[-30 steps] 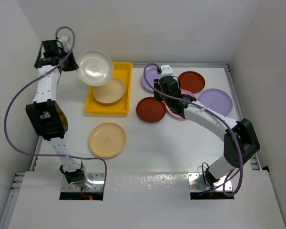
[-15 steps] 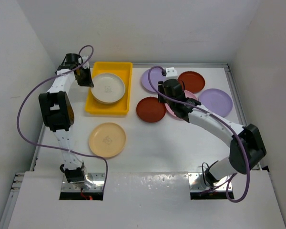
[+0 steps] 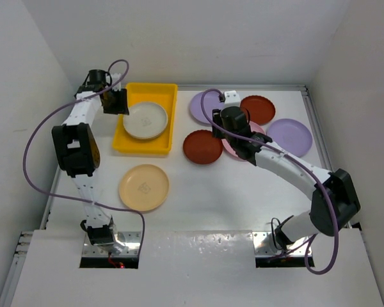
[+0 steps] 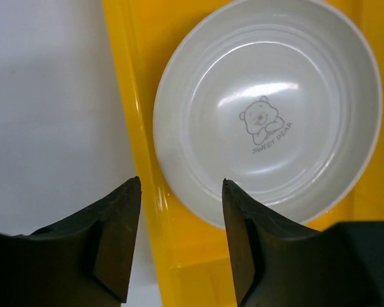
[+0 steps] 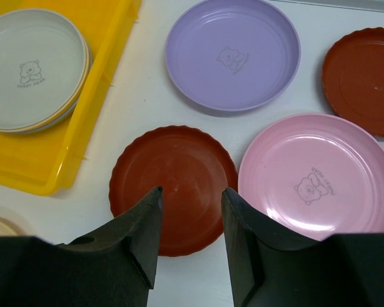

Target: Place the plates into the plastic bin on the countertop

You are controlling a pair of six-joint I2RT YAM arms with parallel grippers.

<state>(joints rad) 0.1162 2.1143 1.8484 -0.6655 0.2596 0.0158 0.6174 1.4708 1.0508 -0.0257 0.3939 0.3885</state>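
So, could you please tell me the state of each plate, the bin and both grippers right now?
Yellow bin: holds three stacked plates.
Cream plate: in bin, atop the tan plate.
Tan-yellow plate: on countertop, outside bin.
Near red-brown plate: on countertop.
Far red-brown plate: on countertop.
Left lilac plate: on countertop.
Right lilac plate: on countertop.
Pink plate: on countertop.
Left gripper: open, empty.
Right gripper: open, empty.

The white countertop (image 3: 230, 192) is flat and edged with thin metal rails (image 3: 313, 121). The yellow plastic bin (image 3: 144, 151) rests at far left. A tan-yellow plate (image 3: 144, 187) lies alone nearer the arm bases. Five plates cluster at far right: a dark red-brown plate (image 5: 173, 188) just beside the pink plate (image 5: 310, 176), a lilac plate (image 5: 232, 54) behind them, a second dark red-brown plate (image 3: 259, 109) and a second lilac plate (image 3: 291, 135).
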